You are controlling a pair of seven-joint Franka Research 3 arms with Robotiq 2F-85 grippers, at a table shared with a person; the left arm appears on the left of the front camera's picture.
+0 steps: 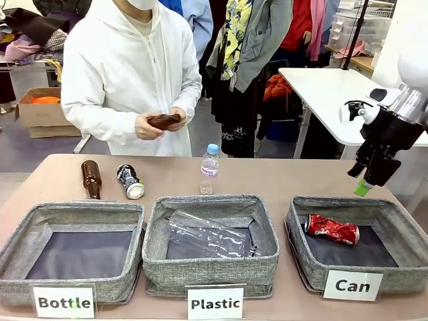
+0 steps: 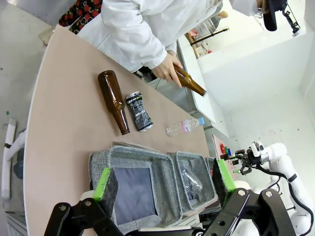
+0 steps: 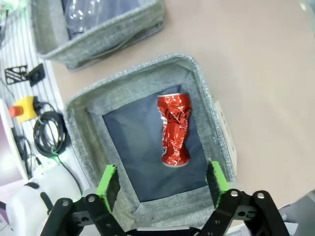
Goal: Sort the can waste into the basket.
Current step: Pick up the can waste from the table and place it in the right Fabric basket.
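Note:
A crushed red can (image 1: 331,229) (image 3: 173,130) lies on the dark lining of the grey basket (image 1: 401,274) (image 3: 83,128) labelled "Can". Above that basket's far right corner hangs my right gripper (image 1: 366,180) (image 3: 162,179), open, its green pads wide apart over the can and nothing between them. The dark crushed can (image 1: 130,181) (image 2: 139,111) rests on the table behind the left basket. My left gripper (image 2: 164,179) is open and empty, raised off to the side of the baskets.
The "Bottle" basket (image 1: 73,281) and the "Plastic" basket (image 1: 210,267), holding clear plastic, stand left of the "Can" one. A brown bottle (image 1: 91,178) lies by the dark can. A clear bottle (image 1: 210,169) stands mid-table. The person's hands hold another brown bottle (image 1: 164,121).

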